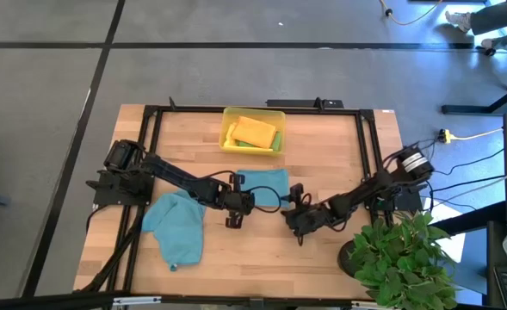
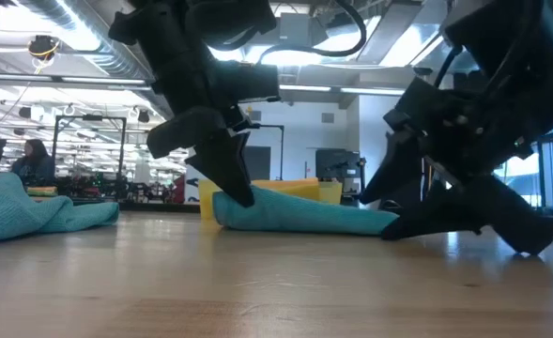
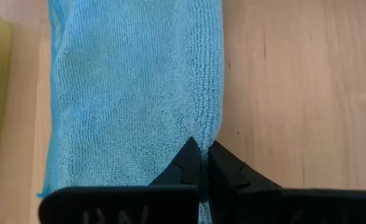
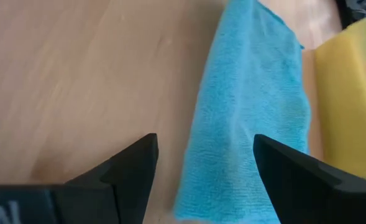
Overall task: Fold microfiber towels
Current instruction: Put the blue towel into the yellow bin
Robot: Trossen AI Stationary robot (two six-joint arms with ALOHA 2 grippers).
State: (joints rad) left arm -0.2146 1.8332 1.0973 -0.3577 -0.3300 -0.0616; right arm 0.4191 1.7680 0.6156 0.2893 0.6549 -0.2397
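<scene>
On the wooden surface (image 1: 322, 250), a crumpled teal towel (image 1: 176, 228) lies under my left arm, and a folded teal towel (image 1: 266, 183) lies flat in the middle, just in front of the yellow tray (image 1: 227, 129) that holds folded orange (image 1: 255, 131) and green (image 1: 278, 142) towels. My left fingers (image 3: 184, 167) are pressed together at the folded towel's near edge. My right fingers (image 4: 133, 165) stand spread and empty just beside that towel's other end.

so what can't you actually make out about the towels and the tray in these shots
- Yellow tray, high view: the orange towel covers what lies under it; only a green edge shows.
- Folded teal towel, high view: the left gripper and its cable hide the near edge.
- Crumpled teal towel, low view: cut off by the picture edge.
</scene>
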